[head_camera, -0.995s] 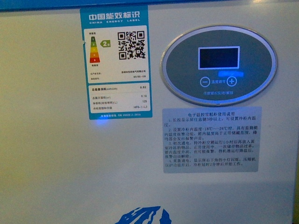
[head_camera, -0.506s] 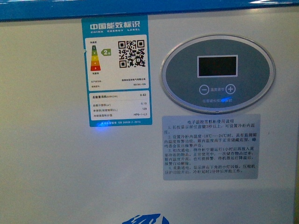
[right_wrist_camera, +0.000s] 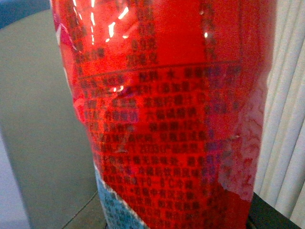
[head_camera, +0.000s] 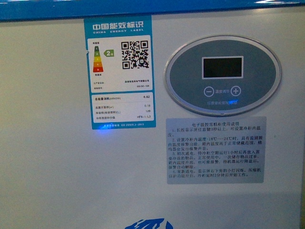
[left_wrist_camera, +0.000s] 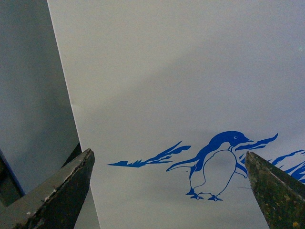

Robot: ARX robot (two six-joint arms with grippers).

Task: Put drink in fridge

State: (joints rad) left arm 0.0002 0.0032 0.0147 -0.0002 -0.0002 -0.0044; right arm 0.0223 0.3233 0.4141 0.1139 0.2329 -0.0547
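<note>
Left claw (left_wrist_camera: 167, 153) stands wide apart, its dark, scuffed wedge fingers (left_wrist_camera: 66, 191) empty before the smooth white fridge (left_wrist_camera: 167, 71) front with its blue penguin picture (left_wrist_camera: 217, 164). Of the right claw (right_wrist_camera: 274, 217) both dark fingers show at the bottom, gripping the drink from either side. The drink (right_wrist_camera: 162, 119) fills that view, with glossy, crinkled red label film. Front view: a rectangular energy label (head_camera: 120, 71) at 10 o'clock, an oval grey control panel (head_camera: 223, 69) at 2 o'clock.
</note>
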